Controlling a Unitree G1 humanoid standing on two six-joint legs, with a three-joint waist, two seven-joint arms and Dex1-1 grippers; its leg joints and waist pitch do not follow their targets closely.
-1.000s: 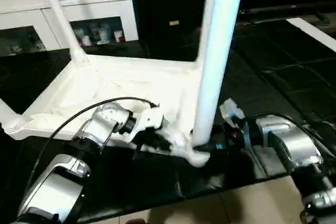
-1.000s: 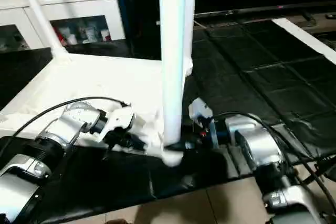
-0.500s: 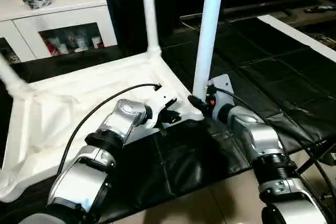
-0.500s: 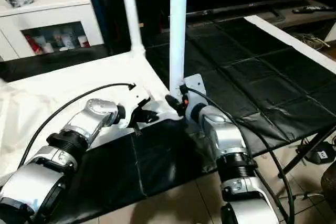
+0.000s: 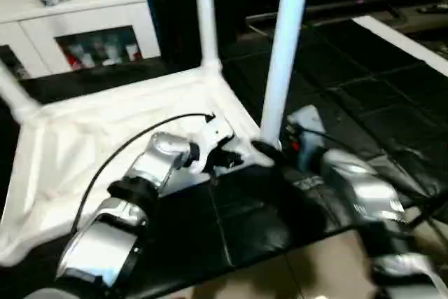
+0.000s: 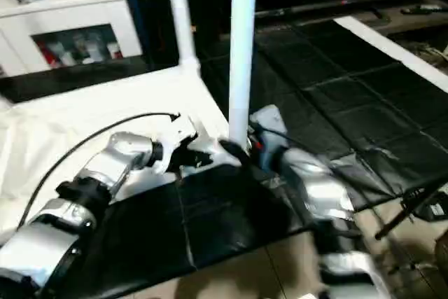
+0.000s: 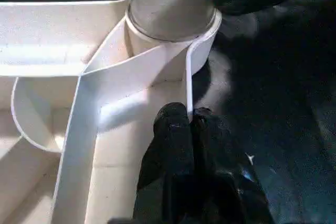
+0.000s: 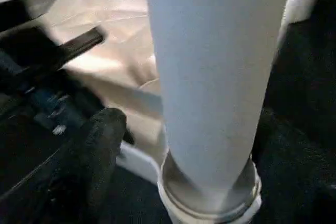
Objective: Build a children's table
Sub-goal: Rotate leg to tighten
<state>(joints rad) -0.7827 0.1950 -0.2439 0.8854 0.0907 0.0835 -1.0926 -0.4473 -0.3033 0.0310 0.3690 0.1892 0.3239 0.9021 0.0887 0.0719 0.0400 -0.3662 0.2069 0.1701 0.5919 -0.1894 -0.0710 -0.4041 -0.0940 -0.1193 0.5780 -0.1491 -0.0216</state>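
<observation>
- Jaws of the left gripper [image 7: 190, 124] are pinched shut on the thin side wall of the white table top [image 5: 84, 145], just below the corner socket [image 7: 173, 35].
- Right gripper [image 5: 269, 152] sits at the foot of the nearest leg [image 5: 283, 54]; one black finger [image 8: 100, 145] shows beside the leg, but whether those jaws are wide or narrow I cannot tell.
- Upside down on the black-covered desk [image 5: 392, 124], the table top shows its ribbed underside, filling the head view from 9 o'clock to the centre.
- Three legs show upright: the nearest at about 1 o'clock of the head view, another [image 5: 205, 12] at 12 o'clock on the far corner, and a third [image 5: 10, 92] at 10 o'clock.
- Behind it, at 11 o'clock, stands a white cabinet [image 5: 84, 19] with glass fronts.
- By my reading, the step in hand is seating the nearest leg in its socket while the left arm steadies the rim.
- Next move likely calls for a fresh grip and a screwing turn on that leg, held plumb, with the left grip kept so the top does not slide.
</observation>
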